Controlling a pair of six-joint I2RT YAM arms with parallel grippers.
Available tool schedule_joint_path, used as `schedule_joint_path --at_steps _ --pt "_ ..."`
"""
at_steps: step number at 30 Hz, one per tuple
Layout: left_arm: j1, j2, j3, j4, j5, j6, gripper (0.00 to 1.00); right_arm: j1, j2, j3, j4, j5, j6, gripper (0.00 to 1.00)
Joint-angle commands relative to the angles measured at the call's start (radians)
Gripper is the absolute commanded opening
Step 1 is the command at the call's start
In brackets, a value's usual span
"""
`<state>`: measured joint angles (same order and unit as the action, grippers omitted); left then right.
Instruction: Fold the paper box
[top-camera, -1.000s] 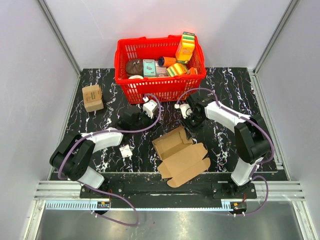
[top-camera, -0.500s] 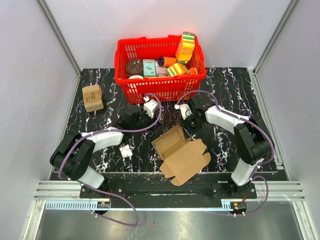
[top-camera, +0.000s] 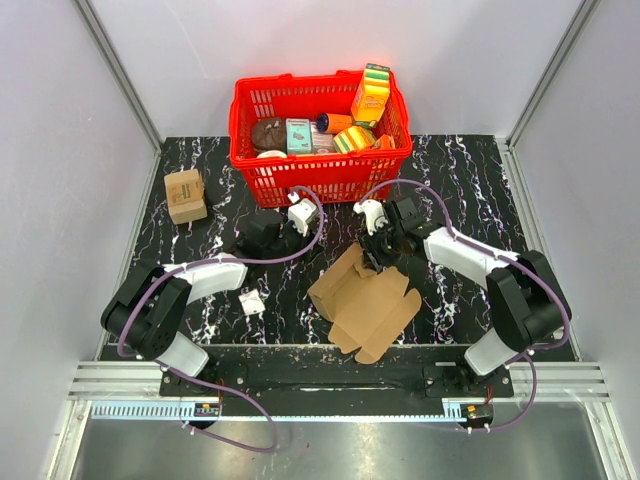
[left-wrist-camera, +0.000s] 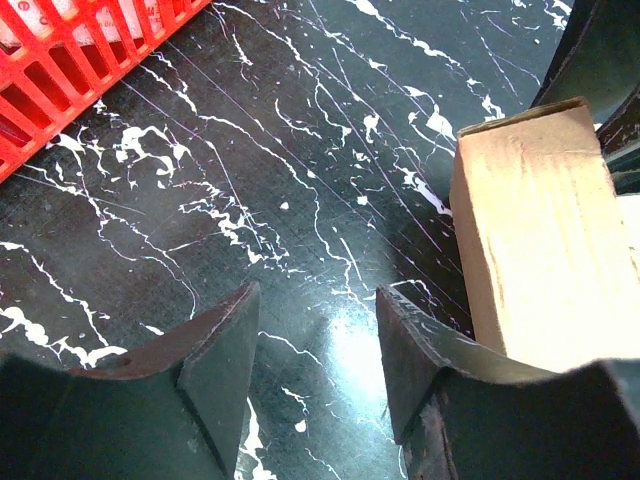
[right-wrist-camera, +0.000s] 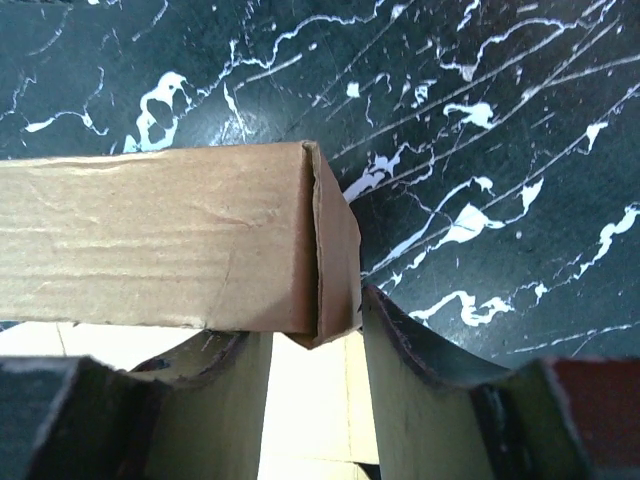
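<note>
paper box (top-camera: 365, 300) half-raised, flaps left unfolded | left gripper (left-wrist-camera: 315, 320) parted, empty | right gripper (right-wrist-camera: 312, 325) parted astride box corner, unclamped

1. The table (top-camera: 470, 170) is black with white streaks.
2. A red basket (top-camera: 320, 168) sits at the back.
3. A small tan box (top-camera: 185, 195) sits on the left.
4. The paper box (top-camera: 365, 305) and a small white thing (top-camera: 251, 302) lie near the front.
</note>
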<state>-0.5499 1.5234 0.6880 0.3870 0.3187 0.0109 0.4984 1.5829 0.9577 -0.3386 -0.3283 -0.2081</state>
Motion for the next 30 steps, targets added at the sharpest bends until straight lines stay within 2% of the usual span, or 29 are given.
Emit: schedule_joint_path --at_steps 1,14,30 --pt "0.004 0.006 0.038 0.019 0.028 0.011 0.54 0.008 -0.037 -0.025 0.127 -0.046 0.019 0.46" --pt "0.005 0.009 0.041 0.015 0.037 0.011 0.54 0.008 -0.018 -0.043 0.228 -0.066 0.081 0.40" --pt "0.005 0.021 0.051 0.006 0.048 0.012 0.53 0.019 0.055 0.001 0.245 -0.052 0.090 0.25"
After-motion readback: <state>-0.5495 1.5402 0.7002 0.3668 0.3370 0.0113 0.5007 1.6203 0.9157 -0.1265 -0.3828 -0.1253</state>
